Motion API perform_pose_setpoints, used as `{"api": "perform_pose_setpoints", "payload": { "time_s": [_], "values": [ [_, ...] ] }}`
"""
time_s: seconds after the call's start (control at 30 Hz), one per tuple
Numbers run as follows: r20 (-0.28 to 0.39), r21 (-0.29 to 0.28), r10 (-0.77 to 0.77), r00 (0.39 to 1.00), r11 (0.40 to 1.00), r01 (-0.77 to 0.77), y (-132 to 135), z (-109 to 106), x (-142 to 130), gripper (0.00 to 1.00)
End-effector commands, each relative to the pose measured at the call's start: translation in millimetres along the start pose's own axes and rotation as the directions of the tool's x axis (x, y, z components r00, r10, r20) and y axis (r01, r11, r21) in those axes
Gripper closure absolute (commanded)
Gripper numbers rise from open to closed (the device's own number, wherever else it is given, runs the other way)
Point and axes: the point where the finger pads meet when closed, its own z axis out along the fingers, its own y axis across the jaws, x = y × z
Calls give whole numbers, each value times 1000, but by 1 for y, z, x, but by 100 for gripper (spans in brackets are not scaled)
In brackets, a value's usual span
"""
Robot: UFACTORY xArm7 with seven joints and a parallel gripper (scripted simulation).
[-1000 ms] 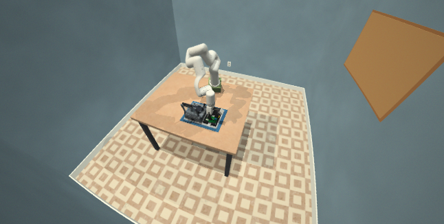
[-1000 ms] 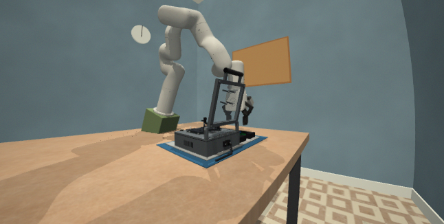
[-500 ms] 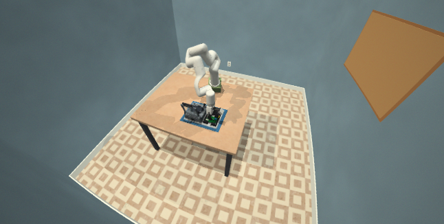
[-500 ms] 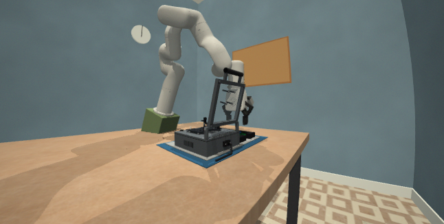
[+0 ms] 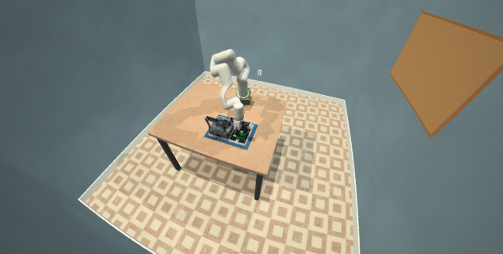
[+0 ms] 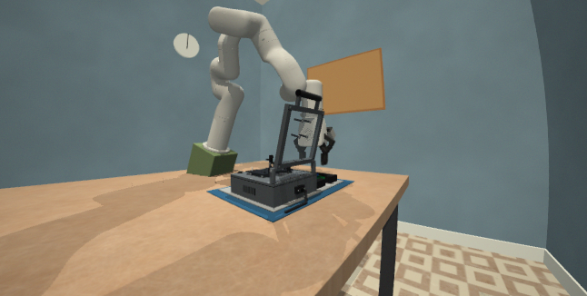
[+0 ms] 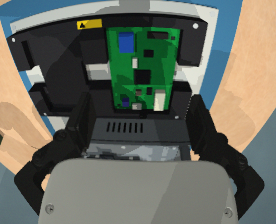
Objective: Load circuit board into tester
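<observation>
The green circuit board (image 7: 158, 70) (image 5: 240, 136) lies face up in the right pocket of the black tray (image 7: 95, 52) in the wrist view. Its white connector (image 7: 159, 100) is at the end toward the tester. The left pocket is empty. The grey tester (image 6: 273, 190) (image 7: 159, 129) stands beside the tray, its lid (image 6: 283, 138) standing open and nearly upright, the black handle (image 6: 309, 95) on top. My gripper (image 7: 141, 105) (image 6: 313, 158) is open and empty, above the tray's tester-side end, its fingers spread wider than the board. The locating pins are not distinguishable.
Tray and tester stand on a blue mat (image 6: 273, 217) (image 7: 226, 45) on the wooden table (image 6: 159, 238). The raised lid stands close to the arm in the exterior view. The green arm base (image 6: 209, 161) is at the back. A black cable (image 6: 295, 209) lies at the tester's side.
</observation>
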Motion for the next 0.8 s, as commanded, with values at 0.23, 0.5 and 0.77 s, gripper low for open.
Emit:
{"api": "perform_pose_setpoints", "payload": {
  "time_s": [0.23, 0.5, 0.77],
  "values": [
    [-1, -2, 0, 1000, 1000, 0, 1, -1, 0, 0],
    [-1, -2, 0, 1000, 1000, 0, 1, 0, 0, 0],
    [-1, -2, 0, 1000, 1000, 0, 1, 5, 1, 0]
  ]
}}
